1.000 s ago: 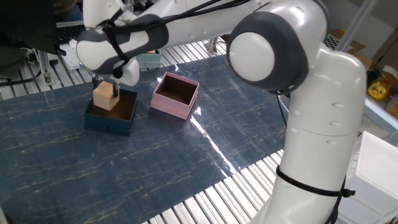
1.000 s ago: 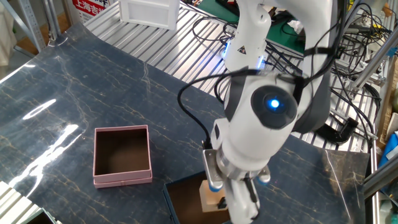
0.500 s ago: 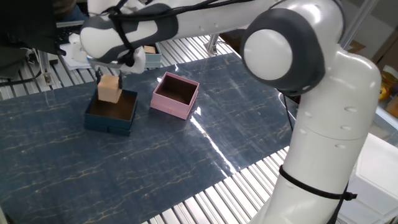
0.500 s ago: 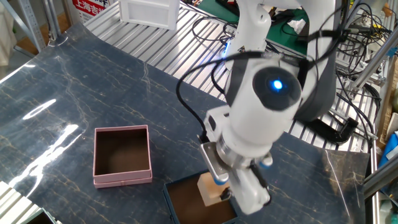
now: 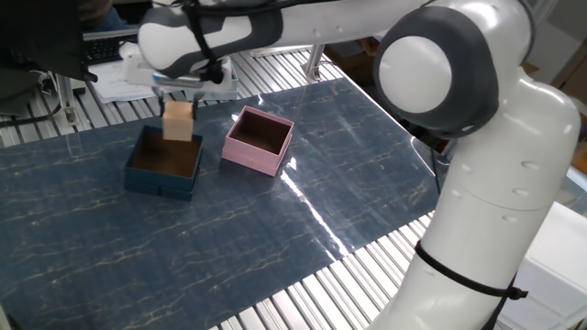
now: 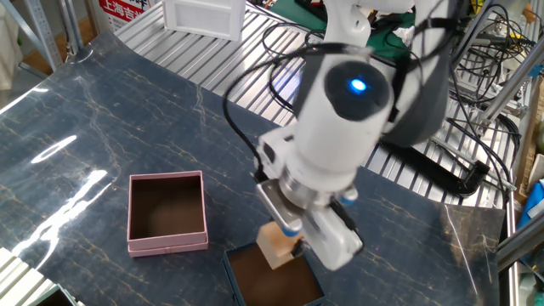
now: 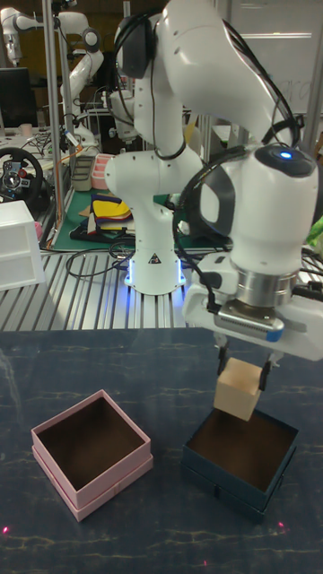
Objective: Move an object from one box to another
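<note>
Our claw (image 7: 240,373) grips the cube (image 7: 239,391) by two sides, holding it clear above the navy box (image 7: 239,455), so we should keep it level and high enough to pass the rim while carrying it sideways over the pink box (image 7: 91,452) beside it.

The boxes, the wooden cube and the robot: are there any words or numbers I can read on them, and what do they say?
Navy box: no text.
Pink box: no text.
Wooden cube held in the gripper: plain, no text.
Robot arm: a small triangle warning sign on its base; no readable words.
Red-and-white sign behind the table: has characters, too blurred and cut off to read.
</note>
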`<action>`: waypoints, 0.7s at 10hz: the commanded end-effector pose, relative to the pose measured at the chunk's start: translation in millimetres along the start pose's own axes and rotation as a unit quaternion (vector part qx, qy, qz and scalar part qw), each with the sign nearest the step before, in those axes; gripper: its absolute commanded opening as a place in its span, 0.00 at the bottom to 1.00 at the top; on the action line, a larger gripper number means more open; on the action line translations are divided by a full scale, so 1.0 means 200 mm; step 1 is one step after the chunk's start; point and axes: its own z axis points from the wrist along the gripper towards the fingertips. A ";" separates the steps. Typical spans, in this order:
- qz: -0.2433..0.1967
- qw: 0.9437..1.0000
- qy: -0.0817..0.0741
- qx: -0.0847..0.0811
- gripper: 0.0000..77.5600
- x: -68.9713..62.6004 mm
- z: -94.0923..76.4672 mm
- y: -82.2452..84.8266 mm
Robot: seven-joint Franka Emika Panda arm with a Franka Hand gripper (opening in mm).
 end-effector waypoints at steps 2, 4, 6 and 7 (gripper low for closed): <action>-0.045 0.999 0.001 0.000 0.02 -0.07 -0.02 -0.14; -0.057 0.998 0.000 0.000 0.02 -0.09 0.00 -0.19; -0.071 0.997 0.000 0.000 0.02 -0.12 0.02 -0.25; -0.078 0.997 0.000 -0.001 0.02 -0.14 0.03 -0.29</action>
